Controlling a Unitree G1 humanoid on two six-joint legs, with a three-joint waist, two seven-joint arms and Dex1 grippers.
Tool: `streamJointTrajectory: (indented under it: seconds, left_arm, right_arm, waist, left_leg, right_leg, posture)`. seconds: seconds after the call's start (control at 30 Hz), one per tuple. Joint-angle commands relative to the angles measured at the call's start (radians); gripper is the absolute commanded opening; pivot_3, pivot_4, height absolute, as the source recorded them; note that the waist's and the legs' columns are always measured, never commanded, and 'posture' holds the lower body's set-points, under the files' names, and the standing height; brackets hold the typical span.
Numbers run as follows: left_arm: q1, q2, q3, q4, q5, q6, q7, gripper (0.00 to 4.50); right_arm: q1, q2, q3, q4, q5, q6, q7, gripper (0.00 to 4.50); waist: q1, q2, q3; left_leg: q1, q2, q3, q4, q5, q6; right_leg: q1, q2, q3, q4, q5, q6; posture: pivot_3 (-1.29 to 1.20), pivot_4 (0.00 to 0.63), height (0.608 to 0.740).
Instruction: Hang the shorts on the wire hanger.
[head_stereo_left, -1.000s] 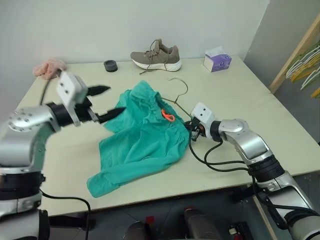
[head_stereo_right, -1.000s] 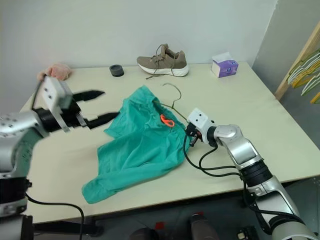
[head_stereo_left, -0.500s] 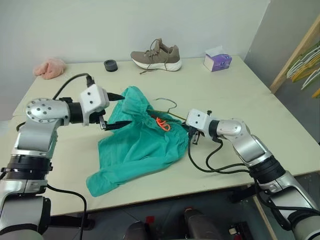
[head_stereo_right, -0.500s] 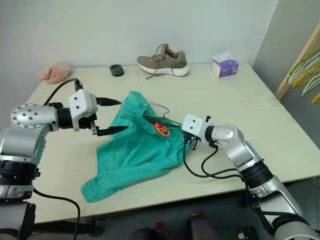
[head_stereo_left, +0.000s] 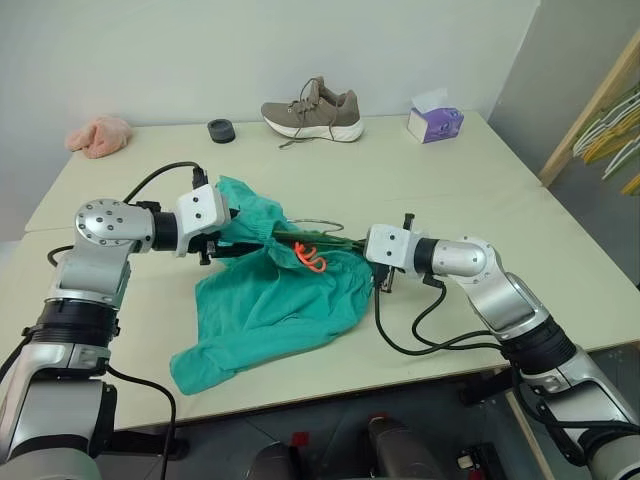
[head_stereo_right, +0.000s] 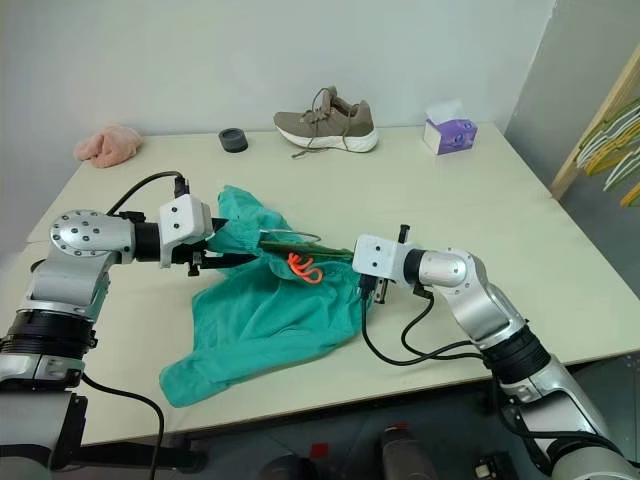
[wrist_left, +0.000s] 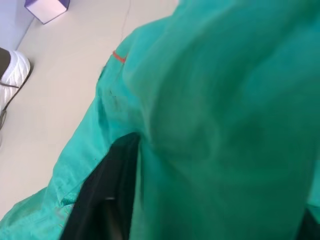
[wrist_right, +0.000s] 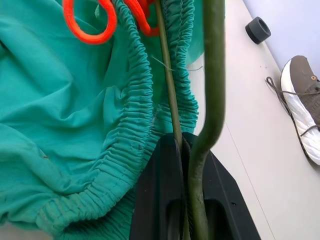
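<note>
My right tool (head_stereo_right: 372, 285) is clamped on the wire hanger (wrist_right: 212, 90), holding it steady inside the waistband. My left tool (head_stereo_right: 222, 250) is closing on the shorts (head_stereo_right: 270, 310), their top edge off the bench (head_stereo_right: 480, 190) for threading.

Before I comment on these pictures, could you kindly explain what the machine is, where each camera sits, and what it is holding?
It is a humanoid robot with two arms. Two pictures come from cameras on its head, looking down at a table; two come from cameras on its wrists. The right hand is shut on the wire hanger, which runs into the waistband of the shorts. The left hand is closing on the shorts' far edge; one black finger lies against the fabric. At the table's back stand a shoe, a tissue box, a small black ring and a pink cloth.
</note>
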Motion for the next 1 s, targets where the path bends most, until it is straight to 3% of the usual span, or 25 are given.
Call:
streamJointTrajectory:
  seconds: [0.03, 0.17, 0.37, 0.47, 0.67, 0.8, 0.83, 0.9, 1.0]
  left_arm:
    - [-0.011, -0.007, 0.013, -0.045, -0.029, 0.022, -0.018, 1.14]
    - [0.009, -0.015, 0.017, -0.087, -0.048, 0.063, -0.039, 0.01]
    - [0.031, -0.018, 0.026, -0.125, -0.053, 0.107, -0.048, 0.01]
    - [0.041, -0.007, 0.027, -0.122, -0.049, 0.119, -0.059, 0.0]
    - [0.049, 0.004, 0.04, -0.122, -0.055, 0.153, -0.064, 0.0]
    - [0.049, 0.006, 0.052, -0.115, -0.067, 0.18, -0.054, 0.0]
    - [0.049, 0.006, 0.054, -0.115, -0.069, 0.184, -0.052, 0.0]
    - [0.049, 0.005, 0.057, -0.115, -0.073, 0.189, -0.049, 0.0]
    - [0.043, -0.001, 0.065, -0.117, -0.082, 0.204, -0.04, 0.0]
  right_arm:
    - [-0.012, 0.006, -0.013, -0.057, -0.002, -0.046, 0.013, 0.0]
    - [-0.011, 0.004, -0.005, -0.055, -0.015, -0.067, 0.023, 0.0]
    - [-0.008, -0.02, 0.009, -0.063, -0.009, -0.115, 0.086, 0.0]
    - [-0.001, -0.047, -0.006, -0.077, 0.008, -0.114, 0.128, 0.72]
    - [0.03, -0.189, -0.085, -0.085, 0.039, -0.122, 0.216, 2.83]
    - [0.131, -0.303, -0.191, -0.138, 0.109, 0.016, 0.262, 4.26]
    - [0.148, -0.309, -0.208, -0.151, 0.124, 0.045, 0.259, 4.48]
    - [0.2, -0.279, -0.271, -0.224, 0.215, 0.205, 0.236, 4.48]
    - [0.262, -0.15, -0.348, -0.335, 0.338, 0.473, 0.132, 4.48]
  waist:
    - [0.0, 0.0, 0.0]
    - [0.0, 0.0, 0.0]
    - [0.0, 0.0, 0.0]
    - [0.0, 0.0, 0.0]
    - [0.003, 0.0, 0.0]
    - [0.01, 0.0, 0.0]
    - [0.009, 0.0, 0.0]
    - [0.005, 0.0, 0.0]
    - [-0.005, 0.0, 0.0]
  left_leg:
    - [0.0, 0.0, 0.0, 0.0, 0.0, 0.0]
    - [0.0, 0.0, -0.001, 0.0, 0.0, 0.0]
    - [0.0, 0.0, -0.001, 0.001, 0.0, 0.0]
    - [0.0, 0.0, -0.001, 0.001, 0.0, 0.0]
    - [-0.001, 0.0, -0.001, 0.002, 0.0, 0.0]
    - [-0.002, 0.0, -0.002, 0.004, 0.0, 0.0]
    - [-0.002, 0.0, -0.003, 0.004, 0.0, 0.0]
    - [-0.002, 0.0, -0.003, 0.005, 0.0, 0.0]
    - [0.001, 0.002, -0.002, 0.007, 0.0, 0.0]
  right_leg:
    - [0.0, 0.0, 0.0, 0.0, 0.0, 0.0]
    - [0.0, 0.0, 0.0, 0.0, 0.0, 0.0]
    - [0.0, 0.0, 0.0, 0.001, 0.0, 0.0]
    - [0.0, 0.0, -0.001, 0.001, 0.0, 0.0]
    - [0.0, 0.0, -0.001, 0.001, 0.0, 0.0]
    - [0.001, 0.0, -0.003, 0.001, 0.0, 0.0]
    - [0.001, 0.0, -0.003, 0.001, 0.0, 0.0]
    - [0.001, 0.0, -0.003, 0.001, 0.0, 0.0]
    - [0.002, 0.0, 0.0, 0.004, 0.0, 0.0]
  posture:
    - [-0.15, 0.08, 0.74]
    - [-0.15, 0.08, 0.74]
    - [-0.15, 0.081, 0.74]
    - [-0.15, 0.082, 0.74]
    - [-0.15, 0.087, 0.74]
    - [-0.16, 0.091, 0.74]
    - [-0.16, 0.091, 0.74]
    - [-0.16, 0.093, 0.74]
    - [-0.17, 0.094, 0.74]
